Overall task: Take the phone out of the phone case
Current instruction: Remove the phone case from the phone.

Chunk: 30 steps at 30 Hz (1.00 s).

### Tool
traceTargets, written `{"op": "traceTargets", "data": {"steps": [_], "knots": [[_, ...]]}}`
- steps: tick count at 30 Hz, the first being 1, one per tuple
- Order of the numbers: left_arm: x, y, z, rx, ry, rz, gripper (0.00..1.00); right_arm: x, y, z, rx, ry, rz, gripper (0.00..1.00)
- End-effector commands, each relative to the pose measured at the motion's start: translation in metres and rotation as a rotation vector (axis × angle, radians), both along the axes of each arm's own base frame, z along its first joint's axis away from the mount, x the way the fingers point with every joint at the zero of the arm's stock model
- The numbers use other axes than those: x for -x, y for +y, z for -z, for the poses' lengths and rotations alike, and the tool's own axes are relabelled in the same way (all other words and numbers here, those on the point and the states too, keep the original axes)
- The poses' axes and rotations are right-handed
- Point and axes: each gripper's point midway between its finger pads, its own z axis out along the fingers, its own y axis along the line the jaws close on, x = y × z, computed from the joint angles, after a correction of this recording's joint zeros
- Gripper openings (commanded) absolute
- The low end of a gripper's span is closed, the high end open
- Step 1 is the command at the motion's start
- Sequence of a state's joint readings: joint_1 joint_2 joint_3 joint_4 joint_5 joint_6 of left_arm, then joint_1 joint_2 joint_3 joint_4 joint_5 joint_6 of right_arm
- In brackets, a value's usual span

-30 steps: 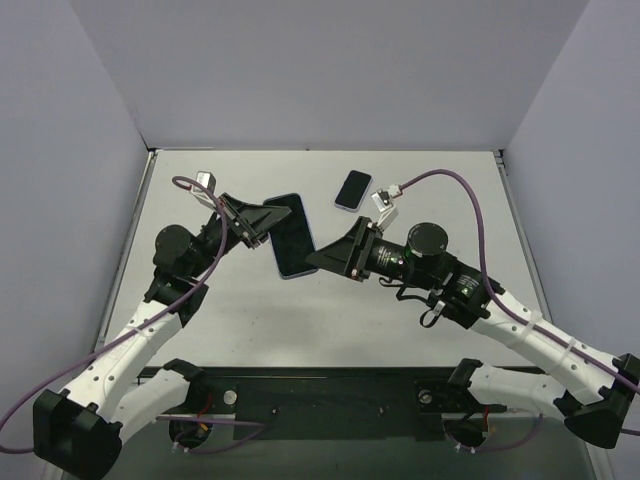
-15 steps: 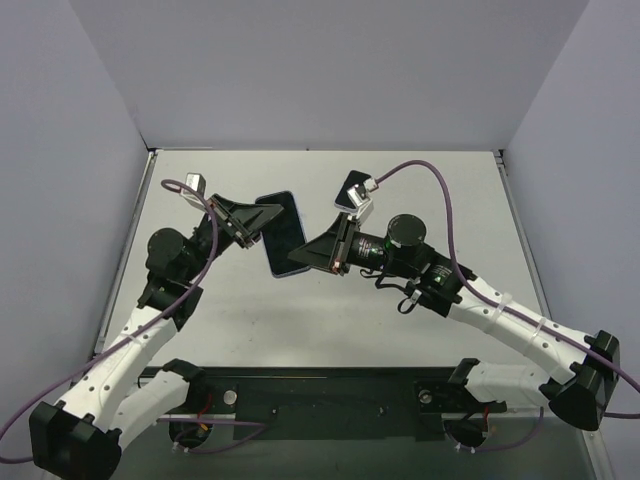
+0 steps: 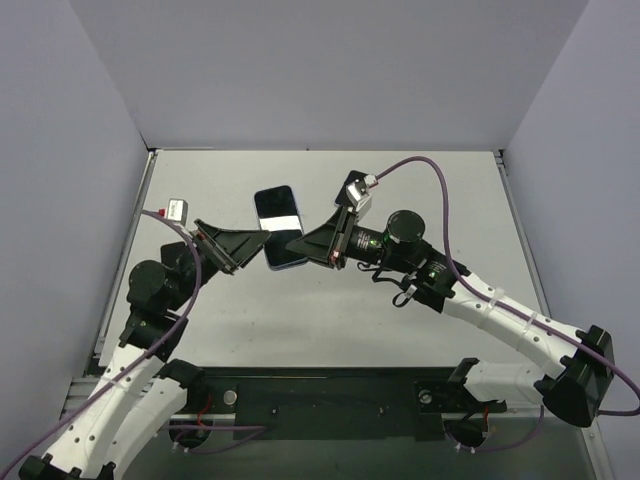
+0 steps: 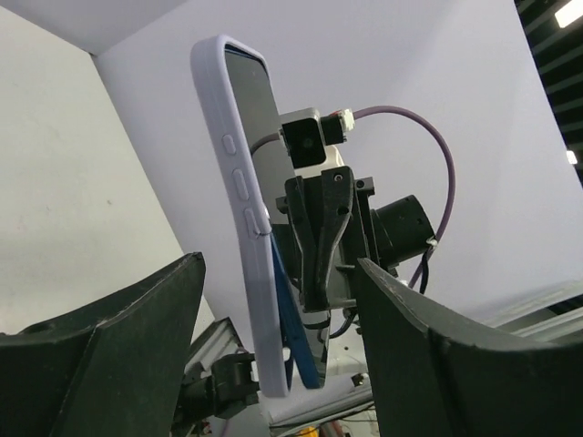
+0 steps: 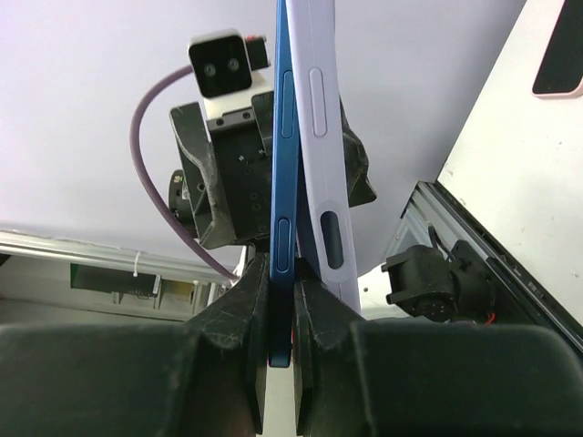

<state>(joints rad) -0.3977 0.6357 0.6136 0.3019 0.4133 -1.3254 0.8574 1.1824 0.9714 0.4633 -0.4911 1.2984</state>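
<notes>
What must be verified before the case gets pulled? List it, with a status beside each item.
1. Right end effector clamped on the phone: ok.
2. Left end effector clamped on the case: not ok. Its fingers stand open, apart from it.
3. Case parted from the phone at the clamped end: ok, a gap shows.
4. Far end released: not ok, flush there.
5. Second phone clear of the pull path: ok.

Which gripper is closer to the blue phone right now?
Right. The right gripper is shut on the phone's edge. The left gripper is open, the case between its spread jaws, apparently untouched.
</notes>
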Motion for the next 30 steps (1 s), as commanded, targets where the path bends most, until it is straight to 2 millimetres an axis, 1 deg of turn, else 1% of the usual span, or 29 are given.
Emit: {"op": "traceTargets", "data": {"steps": [1, 4, 6, 7, 11, 14, 16, 17, 21, 22, 23, 25, 30], "knots": [[-0.003, 0.017, 0.008, -0.098, -0.036, -0.121, 0.77, 0.01, -0.022, -0.06, -0.176, -0.118, 0.002, 0.0], [-0.002, 0.022, 0.01, -0.116, -0.044, -0.154, 0.77, 0.009, -0.027, -0.059, -0.175, -0.115, 0.009, 0.0], [-0.004, 0.021, 0.019, -0.122, -0.027, -0.146, 0.75, 0.008, -0.03, -0.06, -0.178, -0.114, 0.015, 0.0], [-0.004, 0.019, 0.02, -0.114, -0.02, -0.137, 0.74, 0.008, -0.03, -0.059, -0.178, -0.115, 0.016, 0.0], [0.002, 0.005, 0.016, -0.057, -0.056, -0.03, 0.74, 0.007, -0.034, -0.06, -0.184, -0.115, 0.025, 0.0], [0.008, -0.006, 0.013, -0.033, -0.099, 0.058, 0.77, 0.004, -0.039, -0.062, -0.195, -0.113, 0.036, 0.0], [0.011, -0.009, 0.012, -0.02, -0.116, 0.085, 0.77, 0.002, -0.041, -0.063, -0.207, -0.108, 0.042, 0.0], [0.013, -0.01, 0.01, -0.013, -0.126, 0.09, 0.77, 0.003, -0.042, -0.064, -0.216, -0.104, 0.042, 0.0], [0.017, -0.013, 0.011, -0.017, -0.131, 0.108, 0.76, 0.001, -0.042, -0.061, -0.215, -0.099, 0.046, 0.0], [0.016, -0.015, 0.012, -0.019, -0.125, 0.113, 0.76, 0.001, -0.042, -0.057, -0.212, -0.092, 0.047, 0.0], [0.017, -0.016, 0.012, -0.019, -0.127, 0.118, 0.76, 0.001, -0.043, -0.059, -0.217, -0.096, 0.05, 0.0], [0.022, -0.019, 0.01, -0.014, -0.139, 0.13, 0.77, 0.0, -0.042, -0.055, -0.213, -0.09, 0.049, 0.0], [0.024, -0.019, 0.014, -0.012, -0.128, 0.098, 0.81, -0.001, -0.042, -0.049, -0.197, -0.086, 0.057, 0.0]]}}
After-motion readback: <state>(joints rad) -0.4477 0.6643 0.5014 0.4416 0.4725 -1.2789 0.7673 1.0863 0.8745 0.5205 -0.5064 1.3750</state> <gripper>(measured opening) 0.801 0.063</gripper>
